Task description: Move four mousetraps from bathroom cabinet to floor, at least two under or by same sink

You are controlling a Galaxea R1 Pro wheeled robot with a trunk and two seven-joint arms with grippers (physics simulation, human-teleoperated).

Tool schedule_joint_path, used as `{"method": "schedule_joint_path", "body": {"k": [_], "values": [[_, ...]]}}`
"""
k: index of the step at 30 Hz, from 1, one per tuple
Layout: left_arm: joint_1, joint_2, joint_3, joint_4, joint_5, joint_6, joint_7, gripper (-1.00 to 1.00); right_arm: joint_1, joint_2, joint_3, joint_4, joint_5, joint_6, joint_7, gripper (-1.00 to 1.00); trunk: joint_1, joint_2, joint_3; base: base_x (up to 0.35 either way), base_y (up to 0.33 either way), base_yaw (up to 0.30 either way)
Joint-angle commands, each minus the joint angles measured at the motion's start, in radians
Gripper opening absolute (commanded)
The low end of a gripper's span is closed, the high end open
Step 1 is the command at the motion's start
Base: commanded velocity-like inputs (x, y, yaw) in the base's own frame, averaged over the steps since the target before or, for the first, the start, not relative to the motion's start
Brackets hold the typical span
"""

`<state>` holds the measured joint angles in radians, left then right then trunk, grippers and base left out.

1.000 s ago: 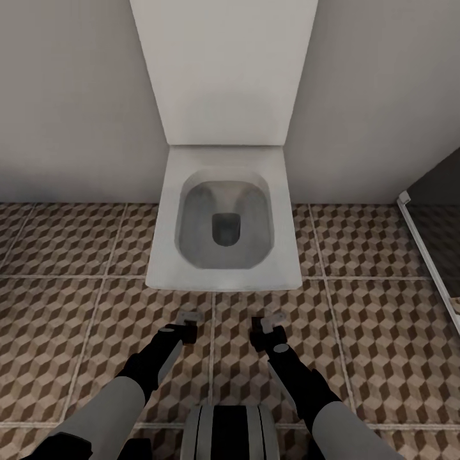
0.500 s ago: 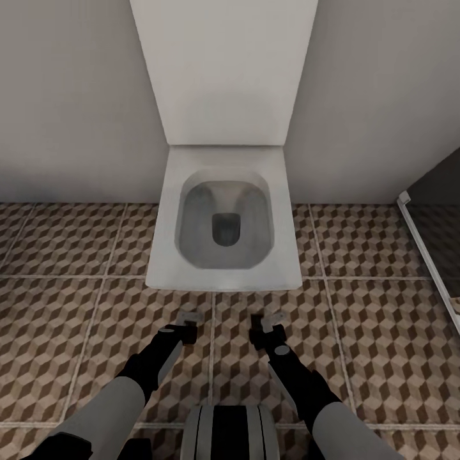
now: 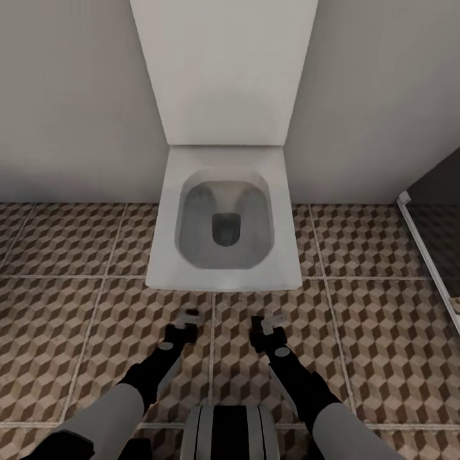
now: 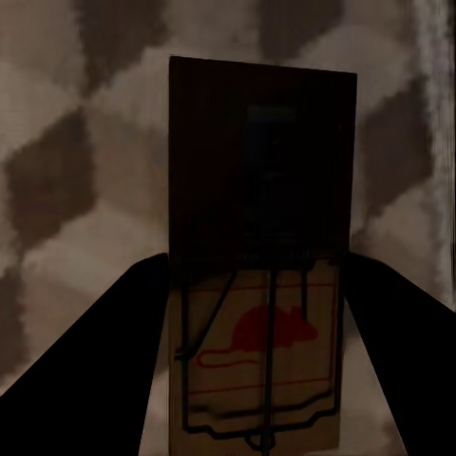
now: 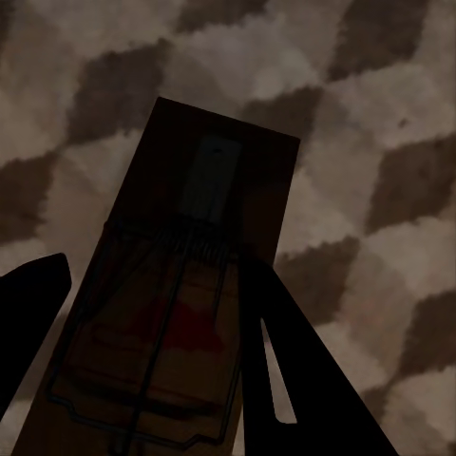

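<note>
Here, the robot is facing a white square toilet (image 3: 223,217) whose raised lid is leaning back against the pale wall. The bathroom floor (image 3: 76,332), tiled in a brown, beige and white cube pattern, is spreading out on both sides of the toilet and in front of it.

Both arms are reaching down toward the tiles just in front of the toilet's front edge. The left gripper (image 3: 187,317) is hanging near the front left corner of the bowl, and the right gripper (image 3: 271,321) is hanging near its front right corner, the two well apart from each other.

In the left wrist view, the left gripper's dark fingers (image 4: 95,370) are sitting at either side of a mousetrap (image 4: 261,275), a brown wooden plate with wire parts and a red mouse print, gripping it by its edges above the tiles.

In the right wrist view, the right gripper's fingers (image 5: 304,380) are likewise flanking a second mousetrap (image 5: 180,304), and the trap is lying tilted between them over the cube pattern. At the far right of the toilet, a white-framed dark panel (image 3: 434,243) is standing on the floor.
</note>
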<state>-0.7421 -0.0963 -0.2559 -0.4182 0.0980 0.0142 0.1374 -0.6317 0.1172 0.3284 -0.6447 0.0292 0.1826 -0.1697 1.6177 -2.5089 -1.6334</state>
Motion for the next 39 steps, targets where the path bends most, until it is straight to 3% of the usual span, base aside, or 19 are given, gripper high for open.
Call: {"method": "schedule_joint_path", "body": {"k": [1, 19, 25, 39], "values": [[0.000, 0.002, -0.025, 0.010, 0.009, -0.014, 0.009, -1.00, 0.000, -0.001, 0.005, -0.001, 0.003, 0.008, -0.007, -1.00, 0.000, 0.000, 0.000, 0.000, 0.000, 0.000], [0.000, 0.003, -0.042, 0.024, 0.009, -0.030, 0.009, -1.00, 0.000, 0.000, 0.005, -0.001, 0.003, 0.002, -0.007, -1.00, 0.000, 0.000, 0.000, 0.000, 0.000, 0.000], [0.000, 0.003, -0.042, 0.024, 0.009, -0.029, 0.008, -1.00, 0.000, 0.003, 0.005, 0.102, 0.003, -0.182, -0.007, -1.00, 0.000, 0.000, 0.000, 0.000, 0.000, 0.000], [0.000, 0.001, -0.042, 0.024, 0.009, -0.028, 0.008, -1.00, 0.000, 0.011, 0.005, 0.140, 0.003, -0.219, -0.006, -1.00, 0.000, 0.000, 0.000, 0.000, 0.000, 0.000]]}}
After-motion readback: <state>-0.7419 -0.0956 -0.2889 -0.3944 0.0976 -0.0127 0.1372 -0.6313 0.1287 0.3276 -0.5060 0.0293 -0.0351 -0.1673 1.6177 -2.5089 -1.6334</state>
